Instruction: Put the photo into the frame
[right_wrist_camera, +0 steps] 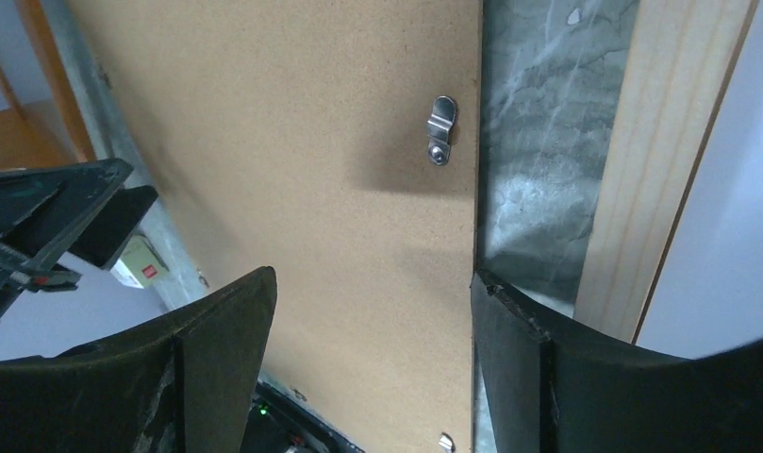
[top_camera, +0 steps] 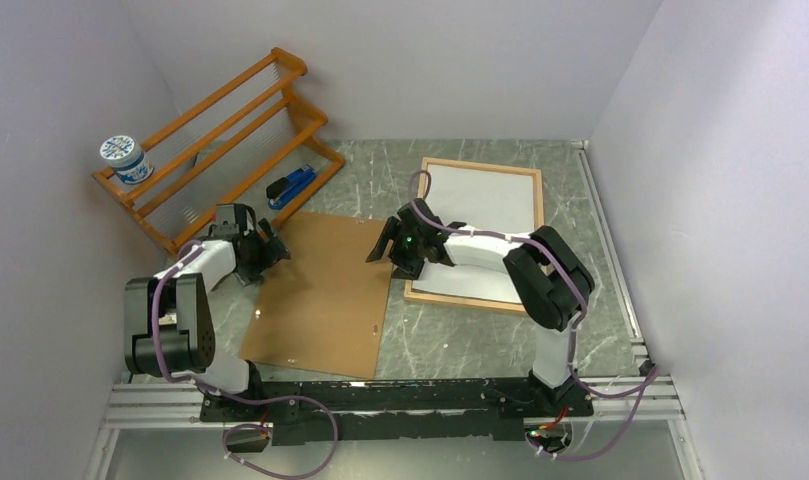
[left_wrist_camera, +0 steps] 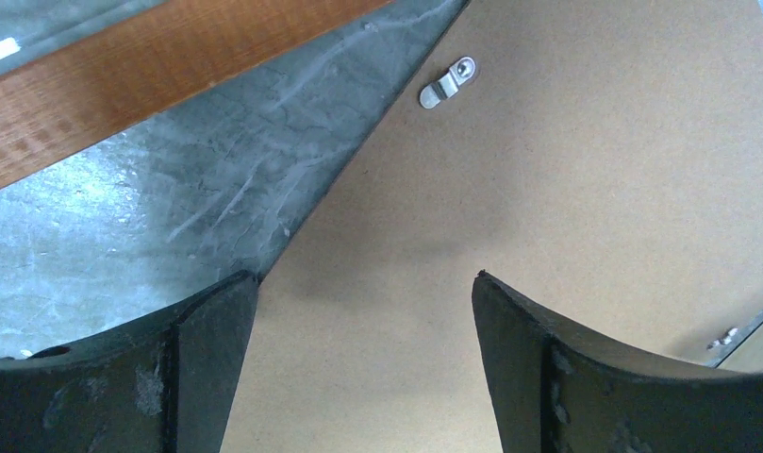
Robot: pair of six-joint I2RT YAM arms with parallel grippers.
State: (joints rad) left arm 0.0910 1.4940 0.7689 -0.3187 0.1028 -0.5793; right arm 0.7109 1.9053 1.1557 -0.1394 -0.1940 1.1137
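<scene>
The photo (top_camera: 492, 195) lies white back up inside the frame (top_camera: 483, 165), beside the right gripper (top_camera: 388, 250). It is on the outer side of one finger, with a strip of marbled table (top_camera: 420, 335) between. It looks seated within the border, though I cannot tell whether it sits quite flat.

It reads as thin paper: very light, floppy and easy to crease or smudge. Lying flat, it offers no edge to pinch. Any correction is probably best made as a gentle push near a corner or a lift at a free edge, never a squeeze mid-sheet. The frame is thin light wood, so it should be stiff and light, and it may slide if nudged.

Both grippers are spread wide and hold nothing. The right one hovers at the brown backing board's (top_camera: 325, 295) far corner, with the board's edge running under one finger. A metal turn clip (right_wrist_camera: 441, 129) lies just ahead of its tips. The left gripper (top_camera: 270, 250) hangs over the opposite edge, with another clip (left_wrist_camera: 447, 83) ahead of it. The board looks stiff and is best taken by its edges. The slatted rack (top_camera: 230, 130) stands beyond the left gripper's tips.
</scene>
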